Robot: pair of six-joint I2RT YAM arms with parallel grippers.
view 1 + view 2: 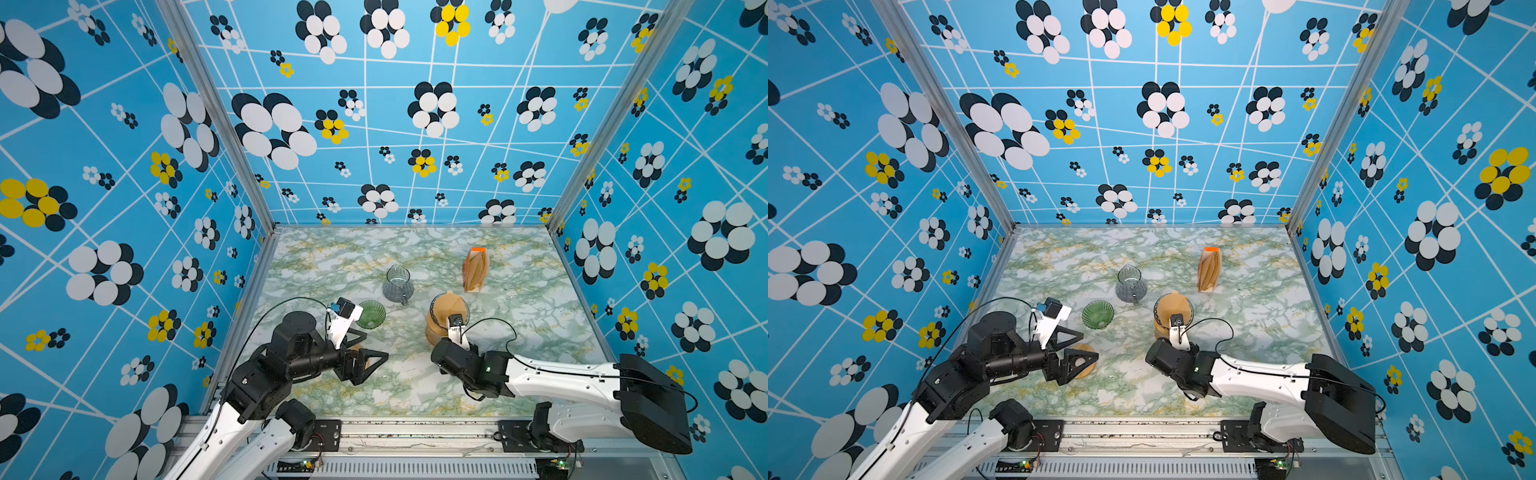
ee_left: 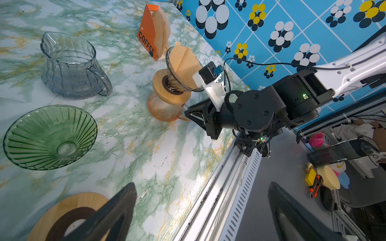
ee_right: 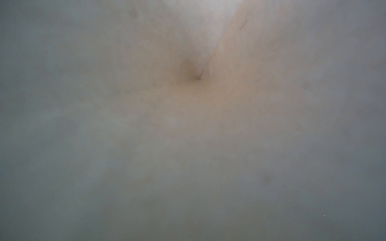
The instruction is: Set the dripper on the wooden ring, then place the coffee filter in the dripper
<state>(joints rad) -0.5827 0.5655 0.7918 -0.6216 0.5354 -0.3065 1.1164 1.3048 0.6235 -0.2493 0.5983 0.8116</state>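
Left hand [image 2: 201, 185] gapes; right hand [image 2: 186, 111] by amber carafe [image 2: 163, 110], grip unclear.

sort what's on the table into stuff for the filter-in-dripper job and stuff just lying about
For the job: coffee filter, clear dripper it sits in, amber carafe underneath, filter box.
Lying about: clear glass pitcher, green glass cone, wooden ring.
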